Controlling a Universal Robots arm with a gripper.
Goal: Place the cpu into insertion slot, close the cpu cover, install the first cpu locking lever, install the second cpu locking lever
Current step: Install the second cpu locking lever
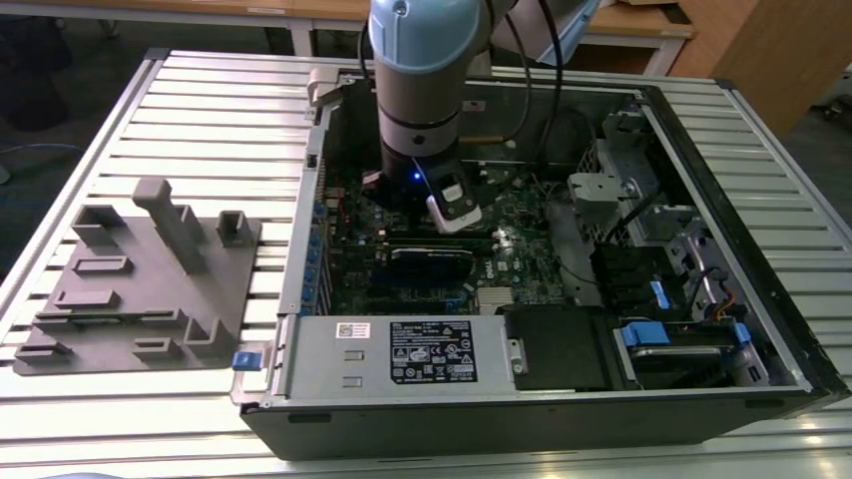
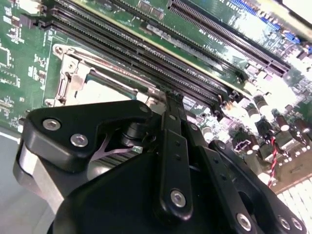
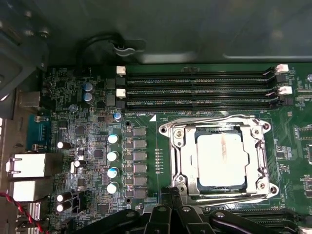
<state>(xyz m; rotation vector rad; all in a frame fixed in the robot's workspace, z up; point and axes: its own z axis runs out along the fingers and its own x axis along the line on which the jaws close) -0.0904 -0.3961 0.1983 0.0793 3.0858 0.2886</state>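
Observation:
In the first wrist view the cpu (image 3: 222, 158) lies flat in the insertion slot (image 3: 266, 188), its dull silver top showing through the window of the cpu cover (image 3: 185, 161), which is down over it. One wire locking lever (image 3: 209, 118) runs along the side toward the memory slots, and another (image 3: 229, 196) runs along the side nearest me. My gripper (image 3: 170, 191) is shut, its black fingertips together at the socket's corner beside that nearer lever. In the second wrist view the gripper (image 2: 170, 97) tapers to one tip just next to the cover (image 2: 68, 80).
Long black memory slots (image 3: 195, 90) lie beyond the socket, with capacitors (image 3: 113, 156) and rear ports (image 3: 27, 165) to its side. The arm (image 1: 423, 100) reaches down into the open case (image 1: 745, 249). A grey fixture (image 1: 134, 279) sits at the exterior view's left.

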